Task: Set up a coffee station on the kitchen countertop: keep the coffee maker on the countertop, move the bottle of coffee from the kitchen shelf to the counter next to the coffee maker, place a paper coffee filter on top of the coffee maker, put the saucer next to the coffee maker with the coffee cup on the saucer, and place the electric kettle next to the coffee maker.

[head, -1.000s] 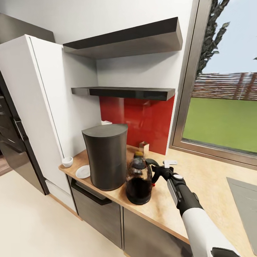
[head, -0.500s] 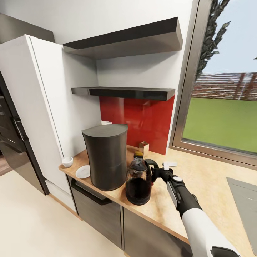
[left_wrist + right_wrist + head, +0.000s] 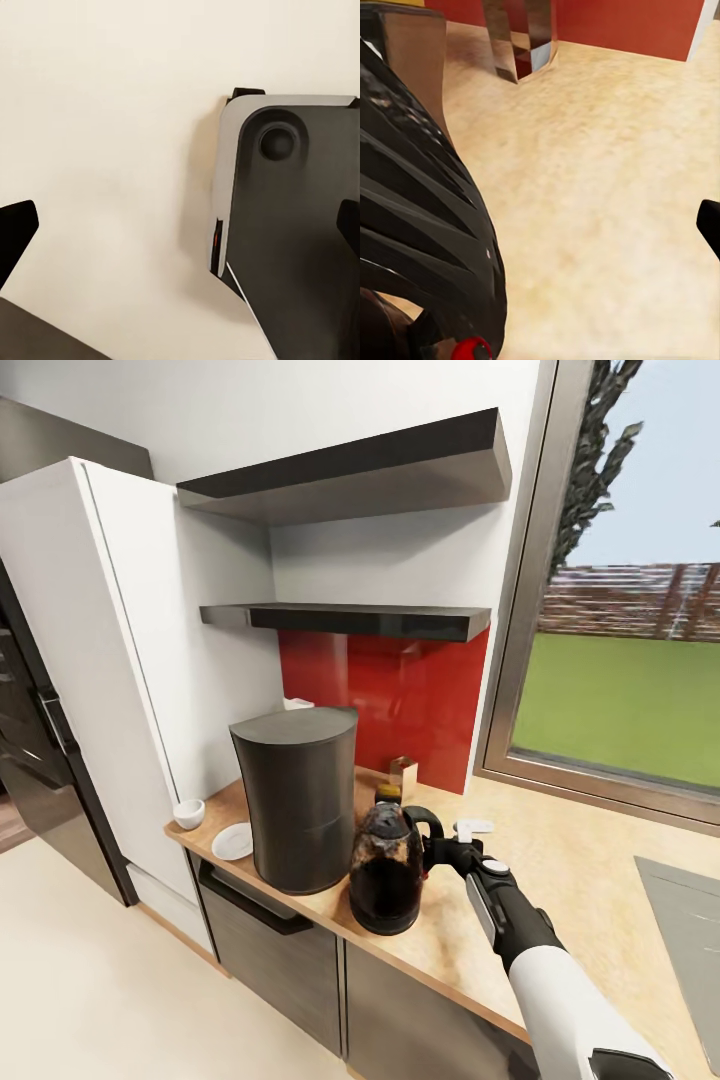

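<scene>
The dark grey coffee maker (image 3: 295,800) stands on the countertop (image 3: 560,870). Right beside it sits the glass electric kettle (image 3: 385,870), dark inside. My right gripper (image 3: 442,849) is at the kettle's black handle (image 3: 424,823). In the right wrist view the ribbed handle (image 3: 420,225) is very close, and one fingertip (image 3: 709,223) stands well clear of it, so the gripper (image 3: 585,225) is open. A yellow cap (image 3: 387,792), probably the coffee bottle, peeks out behind the kettle. The white saucer (image 3: 232,841) and white cup (image 3: 189,813) lie side by side left of the coffee maker. My left gripper (image 3: 180,225) hangs open over the floor.
A tall white cabinet (image 3: 110,660) bounds the counter's left end. Two dark shelves (image 3: 350,618) hang over the red backsplash (image 3: 400,700). A small shiny box (image 3: 403,770) stands by the backsplash. A window (image 3: 630,660) runs along the right, and a grey panel (image 3: 685,900) is set in the counter.
The kettle and my right gripper have come down a little and shifted slightly towards the coffee maker. Everything else stays put.
</scene>
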`<state>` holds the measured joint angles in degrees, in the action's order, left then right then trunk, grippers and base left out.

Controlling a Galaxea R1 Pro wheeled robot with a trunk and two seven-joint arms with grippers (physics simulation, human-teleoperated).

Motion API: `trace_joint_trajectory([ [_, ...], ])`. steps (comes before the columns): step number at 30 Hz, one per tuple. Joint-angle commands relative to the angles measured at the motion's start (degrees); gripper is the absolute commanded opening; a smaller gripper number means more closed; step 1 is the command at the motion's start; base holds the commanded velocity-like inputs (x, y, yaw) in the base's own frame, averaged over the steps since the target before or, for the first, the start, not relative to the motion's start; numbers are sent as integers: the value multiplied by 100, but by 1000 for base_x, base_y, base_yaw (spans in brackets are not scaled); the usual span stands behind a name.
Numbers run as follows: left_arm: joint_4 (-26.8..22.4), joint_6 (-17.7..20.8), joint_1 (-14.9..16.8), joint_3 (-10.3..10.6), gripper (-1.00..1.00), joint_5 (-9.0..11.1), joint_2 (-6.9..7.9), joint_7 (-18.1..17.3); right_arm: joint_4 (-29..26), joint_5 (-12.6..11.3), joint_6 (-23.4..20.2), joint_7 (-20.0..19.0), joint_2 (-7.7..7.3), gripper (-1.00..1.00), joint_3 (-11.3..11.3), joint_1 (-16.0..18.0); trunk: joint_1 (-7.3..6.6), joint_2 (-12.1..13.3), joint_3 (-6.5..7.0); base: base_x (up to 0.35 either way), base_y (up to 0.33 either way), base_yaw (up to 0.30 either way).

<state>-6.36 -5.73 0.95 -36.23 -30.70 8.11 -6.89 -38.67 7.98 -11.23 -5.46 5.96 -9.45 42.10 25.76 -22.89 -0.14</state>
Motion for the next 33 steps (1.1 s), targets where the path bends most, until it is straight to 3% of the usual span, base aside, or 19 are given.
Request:
trace_joint_trajectory([
  [1, 3, -19, 2, -53, 100, -46, 1, -23, -9, 54, -28, -61, 10, 100, -44, 0, 2, -4, -3, 0, 0, 0],
  [13, 3, -24, 0, -59, 100, -31, 1, -23, -9, 54, -28, -61, 10, 100, -43, 0, 2, -4, -3, 0, -107, 0],
  [33, 3, -20, -1, -117, 100, 17, -1, -16, -9, 54, -37, -61, 16, 100, -40, 0, 2, -4, -3, -4, -3, 0],
])
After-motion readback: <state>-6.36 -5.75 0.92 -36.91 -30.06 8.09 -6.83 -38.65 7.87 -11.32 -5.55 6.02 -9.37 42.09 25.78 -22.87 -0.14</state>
